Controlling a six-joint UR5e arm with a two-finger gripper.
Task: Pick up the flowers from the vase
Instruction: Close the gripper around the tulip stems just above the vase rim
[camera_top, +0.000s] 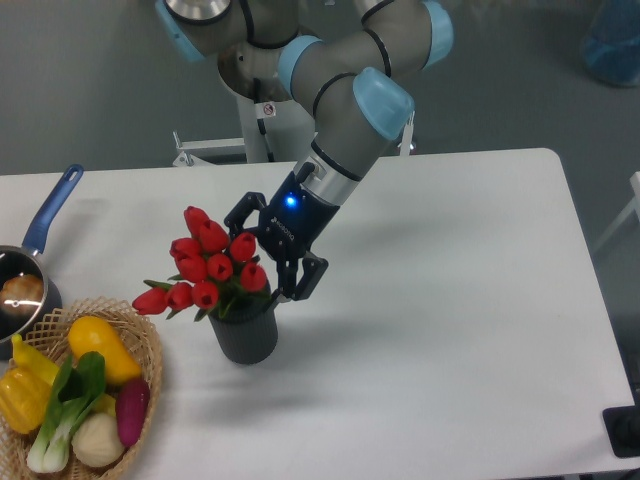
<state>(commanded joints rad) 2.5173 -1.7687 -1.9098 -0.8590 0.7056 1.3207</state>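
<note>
The flowers (210, 268) sit in the vase (245, 335), which stands on the table (450, 330) a little left of centre. So the lift itself is not yet done. The gripper (268, 250) is right at the bunch, at about three o'clock of the red buds, its dark fingers spread wide and reaching in among the right-hand blooms. One finger looks to touch or overlap a bud; I cannot tell whether any stem sits between the fingers.

By my reading the approach is as good as made. What is left: close on the stems or the bunch, then draw it up and out of the vase.

Now the room around it. At eight o'clock of the vase sits a wicker basket (150, 345) of vegetables (95, 350), near but apart from it, and the lowest buds lean out that way, over the basket's rim. At nine o'clock, at the table's left edge, a blue-handled saucepan (25, 275) lies well apart. From twelve round to five o'clock of the vase the table is bare white, running to its far right corner and the front edge. Straight up looks the free way out; the arm itself fills the space at one o'clock. The vase could tip if the stems drag on the pull.
</note>
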